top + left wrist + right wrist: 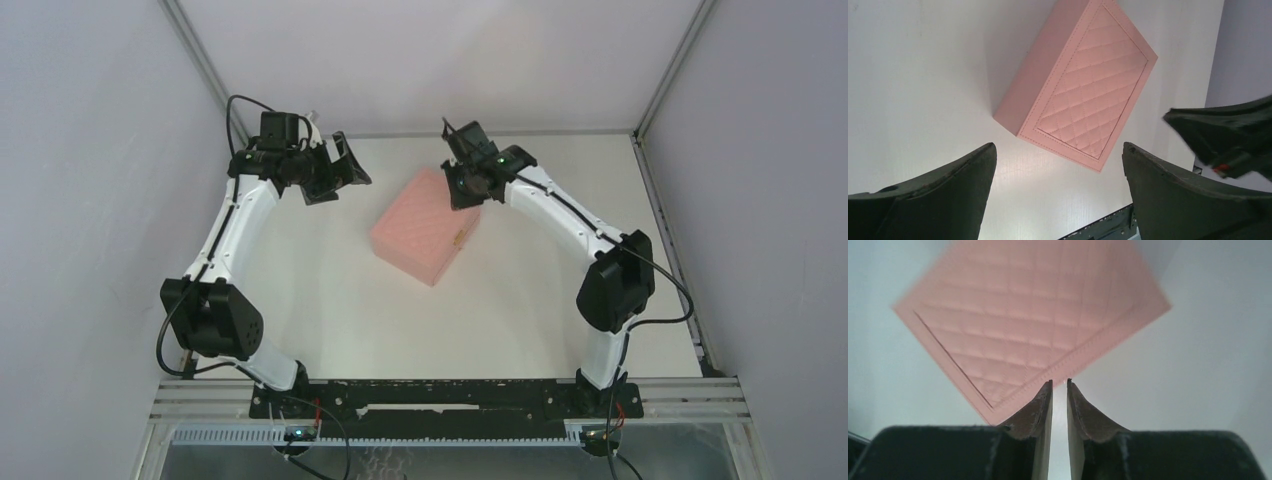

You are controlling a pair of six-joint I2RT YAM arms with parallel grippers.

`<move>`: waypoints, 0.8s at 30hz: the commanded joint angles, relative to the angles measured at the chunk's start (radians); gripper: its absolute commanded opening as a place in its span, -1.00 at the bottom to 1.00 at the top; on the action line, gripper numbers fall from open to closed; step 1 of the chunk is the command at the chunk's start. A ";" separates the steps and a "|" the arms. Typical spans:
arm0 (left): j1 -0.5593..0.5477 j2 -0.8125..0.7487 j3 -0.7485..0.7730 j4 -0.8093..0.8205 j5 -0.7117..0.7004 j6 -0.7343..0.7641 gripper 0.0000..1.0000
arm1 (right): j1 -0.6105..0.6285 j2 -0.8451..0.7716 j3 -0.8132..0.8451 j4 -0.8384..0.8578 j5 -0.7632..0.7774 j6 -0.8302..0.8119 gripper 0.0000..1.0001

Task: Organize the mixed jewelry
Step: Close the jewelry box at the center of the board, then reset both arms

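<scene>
A closed pink quilted box lies near the middle of the white table, turned at an angle. It also shows as the pink box in the left wrist view and the pink box in the right wrist view. The mixed jewelry is out of view. My left gripper hangs just to the left of the box, close to it. This left gripper is wide open and empty. My right gripper hovers over the box's far corner. The right gripper has only a narrow gap between its jaws, with nothing in it.
Grey enclosure walls and metal frame posts surround the white table. A black rail with the arm bases runs along the near edge. The right arm's gripper shows at the right in the left wrist view.
</scene>
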 commanded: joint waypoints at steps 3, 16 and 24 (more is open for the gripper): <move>-0.002 -0.038 0.041 0.014 -0.026 0.005 1.00 | 0.001 0.022 0.073 0.076 0.040 0.001 -0.51; -0.002 -0.090 0.094 0.010 -0.032 0.003 1.00 | -0.057 -0.035 0.158 0.070 0.041 0.014 -0.42; -0.002 -0.233 0.069 0.104 -0.097 0.061 0.99 | -0.224 -0.418 -0.060 0.291 0.103 0.059 -0.01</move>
